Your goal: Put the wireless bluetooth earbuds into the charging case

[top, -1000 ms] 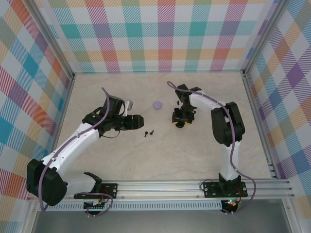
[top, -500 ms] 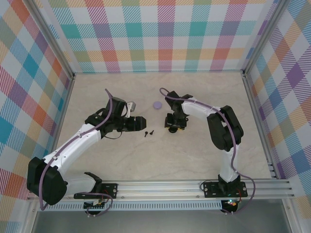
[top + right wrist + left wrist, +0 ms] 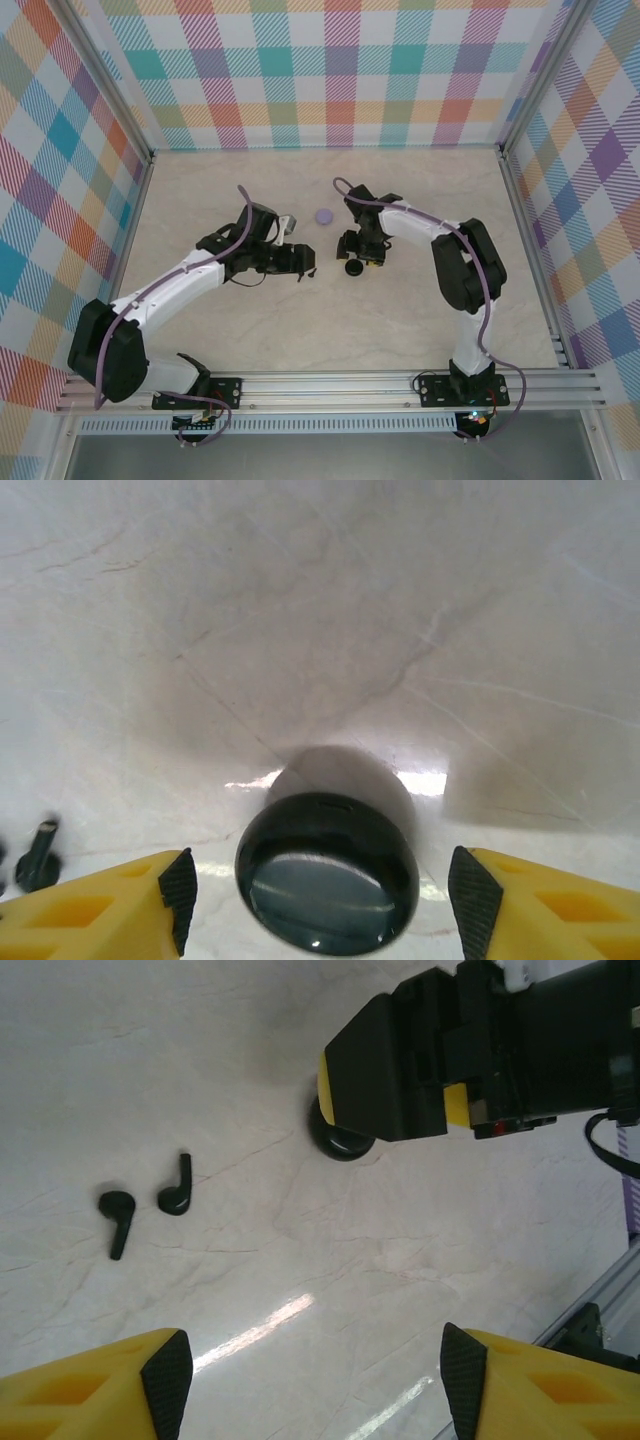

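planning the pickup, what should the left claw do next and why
Probably shift the left claw toward the black earbuds and lower over one of them. Both lie loose on the table, off to one side of its open jaws, and the black case sits close by.

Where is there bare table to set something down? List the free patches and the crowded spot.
Free: the table's near strip before the rail, its back strip along the wall, and the right side past the right arm. Crowded: the centre, where the left end effector, right end effector, two black earbuds, the black case and lavender disc cluster.
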Robot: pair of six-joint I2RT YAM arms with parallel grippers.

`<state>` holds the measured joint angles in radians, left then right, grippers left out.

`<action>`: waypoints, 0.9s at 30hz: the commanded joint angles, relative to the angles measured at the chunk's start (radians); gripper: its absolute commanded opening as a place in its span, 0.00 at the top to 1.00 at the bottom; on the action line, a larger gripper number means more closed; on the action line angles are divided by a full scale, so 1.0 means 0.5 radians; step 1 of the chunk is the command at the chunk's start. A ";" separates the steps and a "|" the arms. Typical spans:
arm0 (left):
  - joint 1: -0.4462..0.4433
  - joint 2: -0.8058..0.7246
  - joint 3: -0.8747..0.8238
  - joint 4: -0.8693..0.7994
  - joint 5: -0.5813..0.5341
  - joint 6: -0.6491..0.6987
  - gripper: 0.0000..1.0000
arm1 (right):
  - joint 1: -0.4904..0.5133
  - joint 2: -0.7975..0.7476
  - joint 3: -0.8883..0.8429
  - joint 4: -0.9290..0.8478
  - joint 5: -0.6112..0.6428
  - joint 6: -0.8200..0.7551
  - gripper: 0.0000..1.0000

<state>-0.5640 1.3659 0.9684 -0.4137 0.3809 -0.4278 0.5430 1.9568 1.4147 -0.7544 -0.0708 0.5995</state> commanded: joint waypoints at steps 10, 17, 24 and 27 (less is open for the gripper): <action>-0.284 0.586 0.201 0.548 0.150 -0.281 0.56 | -0.247 0.130 0.240 -0.140 -0.271 -0.409 0.56; -0.312 0.901 0.355 0.665 0.245 -0.346 0.71 | -0.261 0.251 0.291 -0.108 -0.371 -0.466 0.69; -0.373 1.089 0.422 0.718 0.300 -0.397 0.82 | -0.258 0.343 0.332 -0.150 -0.426 -0.509 0.73; -0.380 1.135 0.429 0.724 0.300 -0.419 0.83 | -0.260 0.357 0.316 -0.160 -0.431 -0.518 0.73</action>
<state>-0.7368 1.9167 1.1511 -0.0731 0.5091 -0.6170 0.4175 2.1201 1.5570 -0.8059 -0.2565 0.3679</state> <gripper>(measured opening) 0.175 0.271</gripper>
